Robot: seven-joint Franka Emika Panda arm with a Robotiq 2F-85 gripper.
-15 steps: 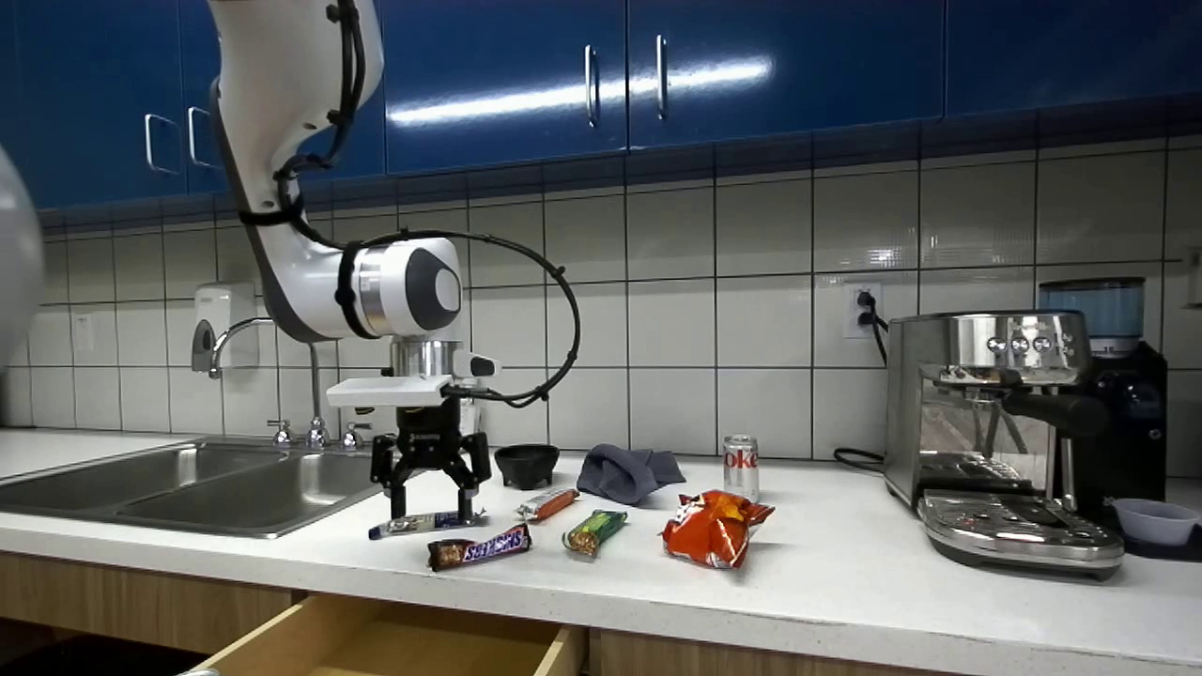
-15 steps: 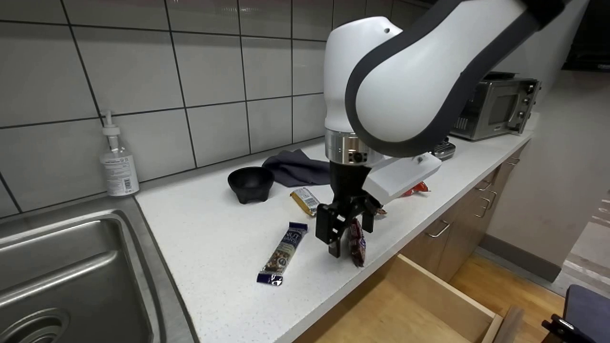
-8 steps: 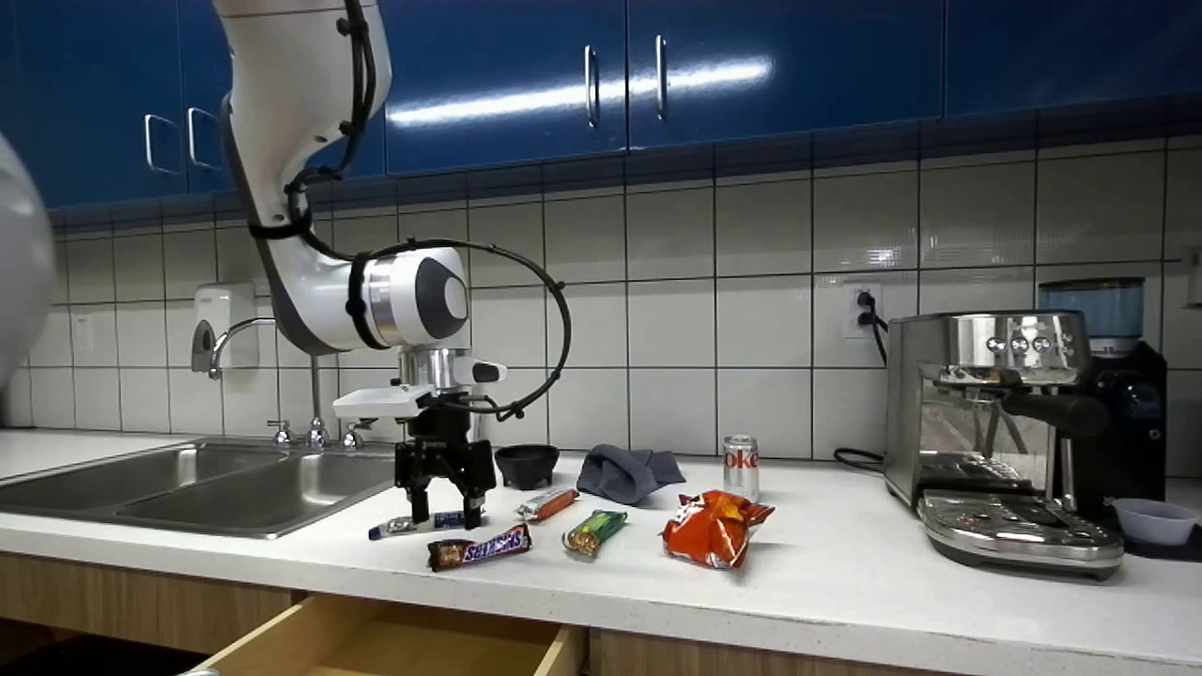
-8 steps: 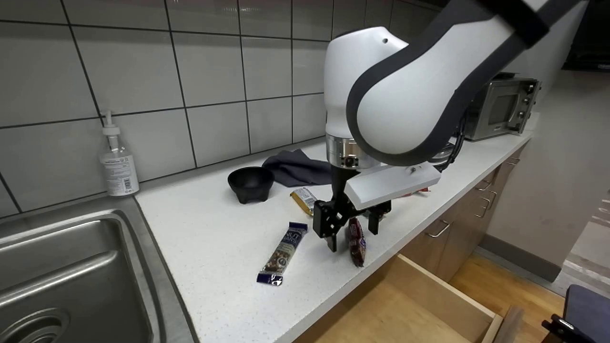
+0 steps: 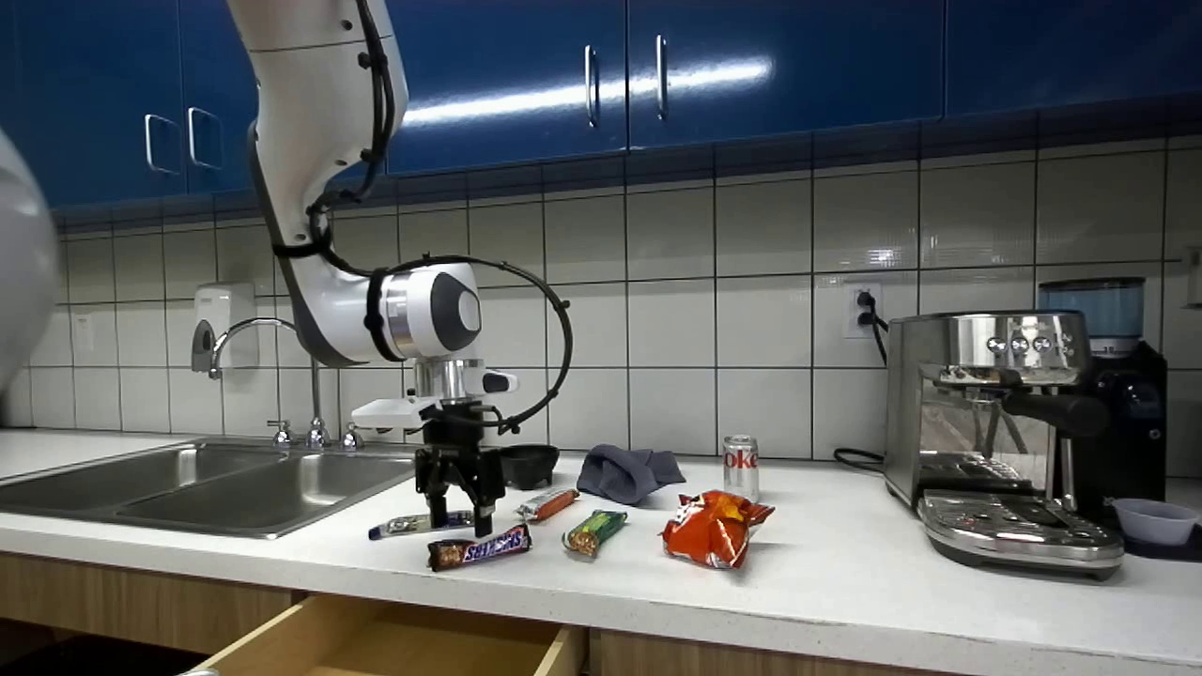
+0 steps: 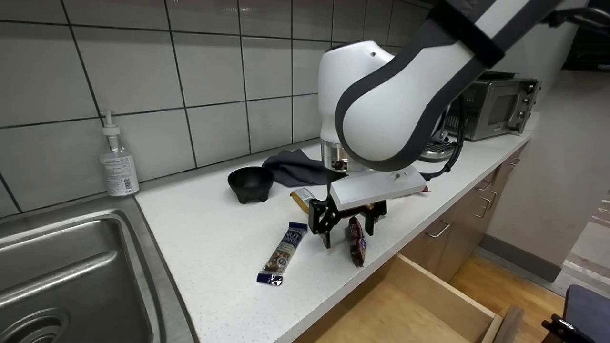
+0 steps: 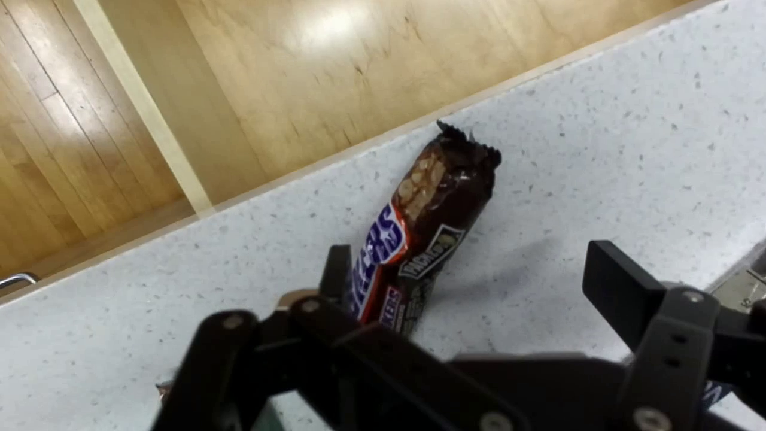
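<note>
A brown Snickers bar (image 5: 479, 548) lies on the counter near its front edge; it also shows in an exterior view (image 6: 357, 245) and in the wrist view (image 7: 428, 221). My gripper (image 5: 461, 521) is open and empty, low over the counter beside the bar. In the wrist view the gripper (image 7: 479, 278) has one finger close to the bar's left side and the other well to its right; one finger hides the bar's near end. Whether a finger touches it I cannot tell. A blue-ended nut bar (image 6: 284, 252) lies nearby, toward the sink.
A green-wrapped bar (image 5: 593, 533), an orange-wrapped bar (image 5: 547, 504), an orange bag (image 5: 714, 530) and a Coke can (image 5: 741, 468) stand or lie rightward. Behind are a black bowl (image 6: 251, 184) and dark cloth (image 6: 295, 167). An open drawer (image 6: 405, 314) lies below; a sink (image 6: 71, 286) alongside.
My gripper has moved right and slightly lower in an exterior view, closer to the Snickers bar, and the wrist has turned. The fingers stay open. The things on the counter have not moved.
</note>
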